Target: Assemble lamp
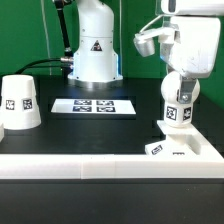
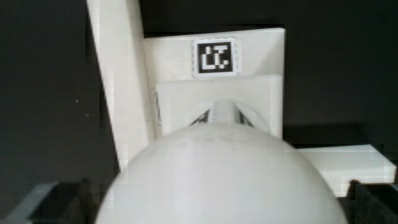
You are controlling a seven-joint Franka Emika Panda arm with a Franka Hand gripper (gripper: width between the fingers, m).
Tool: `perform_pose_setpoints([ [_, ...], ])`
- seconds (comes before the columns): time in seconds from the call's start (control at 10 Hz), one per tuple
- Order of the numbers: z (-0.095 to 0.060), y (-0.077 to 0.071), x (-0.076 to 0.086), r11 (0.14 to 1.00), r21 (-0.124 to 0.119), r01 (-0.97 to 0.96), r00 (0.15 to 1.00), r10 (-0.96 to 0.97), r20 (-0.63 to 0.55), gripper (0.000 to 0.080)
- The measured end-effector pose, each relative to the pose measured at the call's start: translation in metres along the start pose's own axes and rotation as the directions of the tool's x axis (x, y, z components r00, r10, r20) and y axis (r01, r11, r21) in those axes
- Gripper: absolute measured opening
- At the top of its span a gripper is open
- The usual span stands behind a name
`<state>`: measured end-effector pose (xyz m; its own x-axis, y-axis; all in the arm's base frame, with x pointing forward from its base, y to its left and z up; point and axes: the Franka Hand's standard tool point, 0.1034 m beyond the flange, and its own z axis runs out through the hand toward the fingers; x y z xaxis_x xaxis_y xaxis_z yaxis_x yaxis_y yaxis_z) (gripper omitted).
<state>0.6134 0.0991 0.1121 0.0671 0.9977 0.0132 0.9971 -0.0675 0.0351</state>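
Note:
My gripper (image 1: 177, 78) is shut on the white bulb (image 1: 178, 108) and holds it upright, neck down, with its tags facing the camera. The bulb's lower end is right over the low white base (image 1: 182, 150), which lies against the rail at the exterior view's right; I cannot tell if they touch. In the wrist view the bulb (image 2: 214, 170) fills the middle, with the base's tagged face (image 2: 215, 57) beyond it. The dark fingers (image 2: 32, 205) show at both sides of the bulb. The cone shade (image 1: 20, 104) stands apart at the exterior view's left.
The marker board (image 1: 93, 105) lies flat in the middle of the black table. The long white rail (image 1: 90, 160) runs along the front edge and also shows in the wrist view (image 2: 116, 70). The robot's white pedestal (image 1: 93, 50) stands at the back.

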Motion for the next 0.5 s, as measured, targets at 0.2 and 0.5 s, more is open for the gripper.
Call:
perform_pose_setpoints([
  [0.2, 0.0022, -0.0003, 0.0033, 1.000, 0.003, -0.010, 1.000, 0.010, -0.002, 0.0698],
  [0.5, 0.0024, -0.0002, 0.0025, 1.000, 0.001, -0.027, 1.000, 0.027, 0.003, 0.0574],
])
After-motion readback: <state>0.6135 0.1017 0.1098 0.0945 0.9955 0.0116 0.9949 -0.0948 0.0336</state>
